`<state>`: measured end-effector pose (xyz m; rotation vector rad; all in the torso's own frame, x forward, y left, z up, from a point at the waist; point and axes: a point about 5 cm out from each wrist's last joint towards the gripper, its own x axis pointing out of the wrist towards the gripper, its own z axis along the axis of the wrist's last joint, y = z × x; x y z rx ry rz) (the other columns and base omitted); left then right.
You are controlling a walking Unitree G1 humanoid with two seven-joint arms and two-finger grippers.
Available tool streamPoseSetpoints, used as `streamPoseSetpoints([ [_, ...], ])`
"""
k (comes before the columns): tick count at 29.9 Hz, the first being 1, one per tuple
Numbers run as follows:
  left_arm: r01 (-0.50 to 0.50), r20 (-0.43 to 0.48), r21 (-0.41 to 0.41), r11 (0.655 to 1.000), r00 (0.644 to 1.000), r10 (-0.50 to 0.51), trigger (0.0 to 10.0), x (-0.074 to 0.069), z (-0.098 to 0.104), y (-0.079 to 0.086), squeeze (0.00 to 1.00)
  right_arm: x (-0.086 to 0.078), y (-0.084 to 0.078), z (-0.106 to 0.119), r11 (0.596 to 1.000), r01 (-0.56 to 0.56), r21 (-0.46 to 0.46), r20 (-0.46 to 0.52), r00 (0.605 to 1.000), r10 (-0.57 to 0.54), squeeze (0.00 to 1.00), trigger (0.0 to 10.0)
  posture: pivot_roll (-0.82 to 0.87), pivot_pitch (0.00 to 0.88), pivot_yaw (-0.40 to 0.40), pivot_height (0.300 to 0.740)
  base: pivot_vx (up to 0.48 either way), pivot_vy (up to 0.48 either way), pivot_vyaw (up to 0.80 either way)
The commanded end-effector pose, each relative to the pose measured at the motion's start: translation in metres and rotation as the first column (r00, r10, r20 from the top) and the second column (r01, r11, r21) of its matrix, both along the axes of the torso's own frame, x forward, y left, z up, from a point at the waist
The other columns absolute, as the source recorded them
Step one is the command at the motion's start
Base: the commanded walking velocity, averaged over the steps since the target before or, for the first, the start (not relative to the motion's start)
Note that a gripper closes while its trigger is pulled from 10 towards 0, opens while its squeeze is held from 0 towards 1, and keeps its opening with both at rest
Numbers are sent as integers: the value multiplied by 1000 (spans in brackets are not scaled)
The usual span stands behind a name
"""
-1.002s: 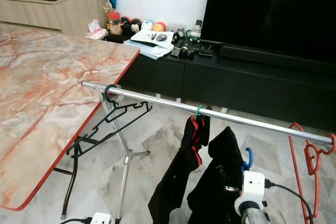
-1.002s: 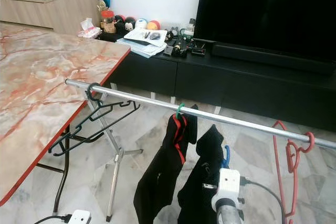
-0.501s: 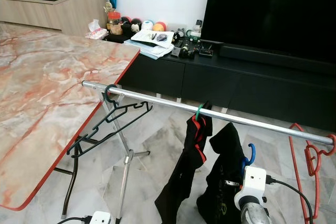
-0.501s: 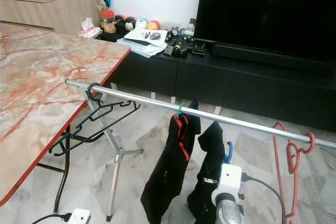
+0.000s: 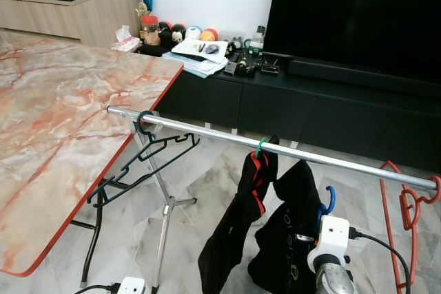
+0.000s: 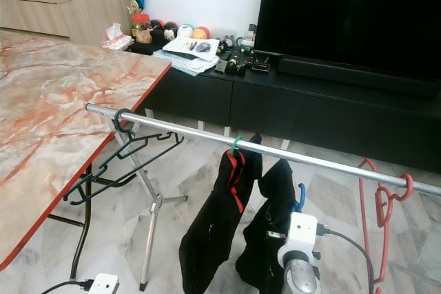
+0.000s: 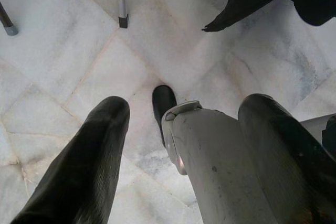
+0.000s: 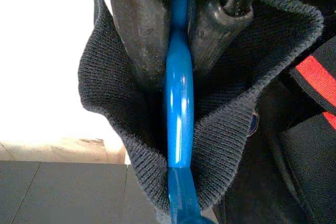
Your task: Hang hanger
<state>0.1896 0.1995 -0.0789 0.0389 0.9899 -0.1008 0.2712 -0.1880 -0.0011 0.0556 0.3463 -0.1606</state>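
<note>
A silver rail (image 5: 207,131) runs across in front of me on a folding stand. My right gripper (image 8: 178,74) is shut on the neck of a blue hanger (image 8: 178,108) that carries a black garment (image 5: 286,232). The blue hook (image 5: 329,200) hangs a little below the rail and on its near side, not touching it. A green-hooked hanger (image 5: 260,147) with a black and red garment hangs on the rail just left of it. An empty black hanger (image 5: 148,149) hangs near the rail's left end, a red one (image 5: 408,204) at the right end. My left gripper (image 7: 186,106) hangs open above the floor.
A marble-look table (image 5: 62,115) with a red edge stands close on the left, below the rail's left end. Behind the rail is a low black TV cabinet (image 5: 310,101) with a large screen and clutter. The white camera housing on my left wrist is above the tiled floor.
My right wrist has risen slightly, carrying the blue hook a little nearer the rail. Both black garments have swayed. The hangers on the rail stay put.
</note>
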Motion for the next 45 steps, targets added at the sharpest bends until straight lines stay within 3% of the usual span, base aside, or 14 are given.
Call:
streamPoseSetpoints([
  [1,-2,-5,-1,1000,1000,2,10000,-1,0,0,0,9,1,10,1000,-2,-3,40,999,2,0,10000,107,4,-36,740,0,0,0],
  [22,-30,3,-17,999,1000,30,10000,0,0,-1,0,11,-2,11,1000,12,-17,36,999,-11,0,10000,107,5,-43,740,-34,0,0],
  [45,-35,2,-17,999,999,35,10000,-1,-1,-1,0,10,-4,9,999,31,-20,26,999,-30,0,10000,110,1,-43,740,-239,0,0],
])
